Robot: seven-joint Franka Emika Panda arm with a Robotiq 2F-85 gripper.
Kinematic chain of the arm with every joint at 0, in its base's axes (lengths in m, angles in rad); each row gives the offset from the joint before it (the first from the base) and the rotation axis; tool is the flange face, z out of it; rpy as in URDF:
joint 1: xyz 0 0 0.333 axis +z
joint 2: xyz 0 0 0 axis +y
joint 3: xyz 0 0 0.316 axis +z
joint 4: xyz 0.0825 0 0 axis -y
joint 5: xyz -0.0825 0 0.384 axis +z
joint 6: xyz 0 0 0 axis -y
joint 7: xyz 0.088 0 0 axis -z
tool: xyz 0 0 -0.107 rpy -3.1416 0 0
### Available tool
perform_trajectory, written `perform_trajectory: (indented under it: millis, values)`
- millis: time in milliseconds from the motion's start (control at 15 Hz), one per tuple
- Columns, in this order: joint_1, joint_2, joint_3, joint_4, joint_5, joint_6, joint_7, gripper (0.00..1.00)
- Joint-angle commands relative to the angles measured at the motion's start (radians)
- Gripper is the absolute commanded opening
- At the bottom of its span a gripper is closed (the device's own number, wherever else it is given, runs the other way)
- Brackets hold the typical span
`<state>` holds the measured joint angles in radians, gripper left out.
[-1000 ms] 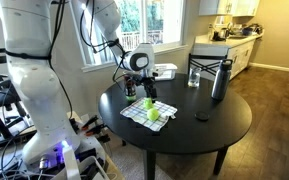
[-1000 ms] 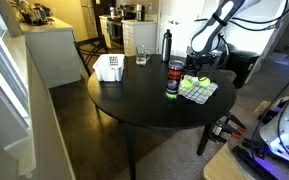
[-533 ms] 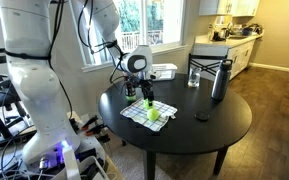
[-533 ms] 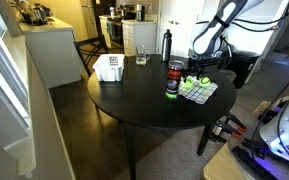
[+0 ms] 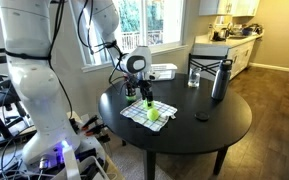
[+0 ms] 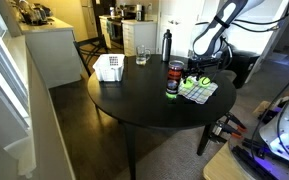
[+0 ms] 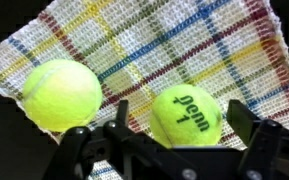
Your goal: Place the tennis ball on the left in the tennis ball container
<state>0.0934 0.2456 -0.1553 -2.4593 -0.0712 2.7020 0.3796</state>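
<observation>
Yellow-green Penn tennis ball [image 7: 187, 115] now sits between the wide-open, empty gripper [image 7: 179, 112], which has stayed at about the same height, so closing looks next.

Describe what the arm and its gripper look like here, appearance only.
The arm is made of bulky, rounded white shells with dark bands at the joints. Black cables loop along its upper links. A round silver-grey collar sits near the wrist. The gripper is black, and in the wrist view its two fingers are dark, blocky bars. No markings are legible.
</observation>
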Motion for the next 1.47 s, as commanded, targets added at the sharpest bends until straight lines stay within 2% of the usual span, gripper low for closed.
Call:
perform_trajectory:
  millis: [0, 467, 800, 867, 933, 1200, 1267, 1400]
  values:
    - [-0.032, -0.012, 0.022, -0.023, 0.005, 0.011, -0.049, 1.0]
    - [-0.061, 0.009, 0.029, -0.018, 0.012, 0.052, -0.111, 1.0]
    - [-0.074, 0.048, 0.035, -0.013, 0.016, 0.129, -0.146, 1.0]
    - [-0.078, 0.056, 0.038, -0.012, 0.019, 0.147, -0.16, 0.75]
    - [-0.083, 0.063, 0.042, -0.011, 0.024, 0.16, -0.174, 0.74]
    - [-0.095, 0.078, 0.052, -0.015, 0.031, 0.187, -0.208, 0.47]
    - [-0.094, 0.07, 0.05, -0.018, 0.027, 0.188, -0.209, 0.43]
    - [-0.091, 0.057, 0.049, -0.025, 0.021, 0.188, -0.211, 0.42]
